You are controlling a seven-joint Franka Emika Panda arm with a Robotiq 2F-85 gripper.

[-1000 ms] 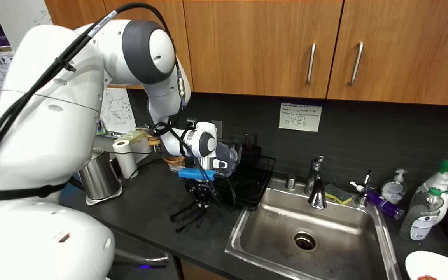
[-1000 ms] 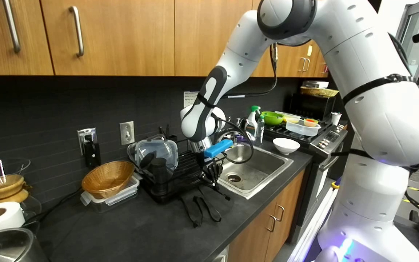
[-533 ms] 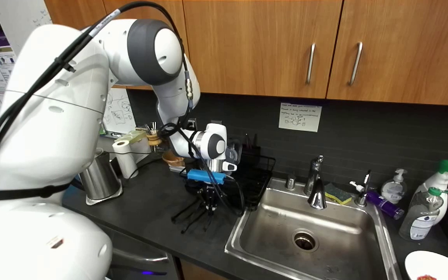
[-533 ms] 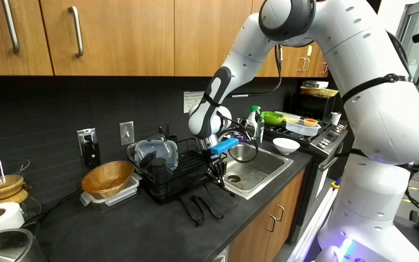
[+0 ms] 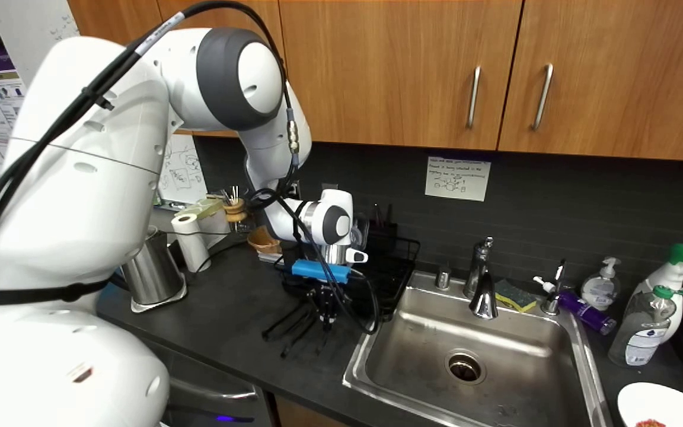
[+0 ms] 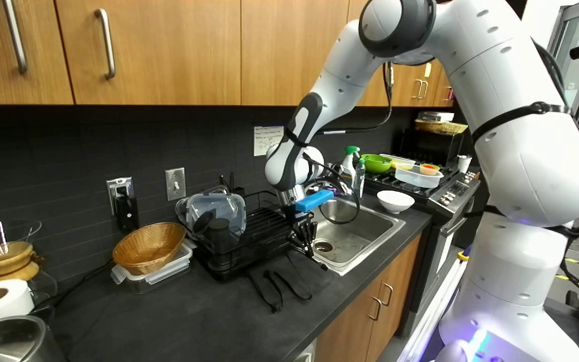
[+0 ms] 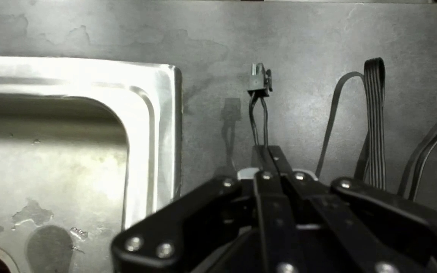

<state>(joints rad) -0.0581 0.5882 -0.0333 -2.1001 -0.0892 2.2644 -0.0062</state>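
A black cable with a small plug (image 7: 259, 80) comes out from between the fingertips of my gripper (image 7: 267, 153), which is shut on it. Folded, ribbed strands (image 7: 374, 113) and a further loop lie to the right in the wrist view. From outside, black cable loops (image 6: 274, 296) trail below and beside the gripper (image 6: 304, 246), close over the dark counter; in an exterior view several cable ends (image 5: 285, 326) fan out to the left of the fingers. Whether these strands all belong to one cable, or rest on the counter, I cannot tell. The gripper stands beside the sink's near corner.
The steel sink (image 7: 165, 125) has a raised rim on the left in the wrist view. Behind the gripper stands a black dish rack (image 6: 264, 226) with a clear container. A faucet (image 5: 484, 290), wicker basket (image 6: 150, 246), kettle (image 5: 153, 267) and white bowl (image 6: 395, 200) are around.
Over the last second my gripper has shifted to the right in both exterior views, towards the sink, with the cable hanging from it. It stayed shut; the movement has slowed.
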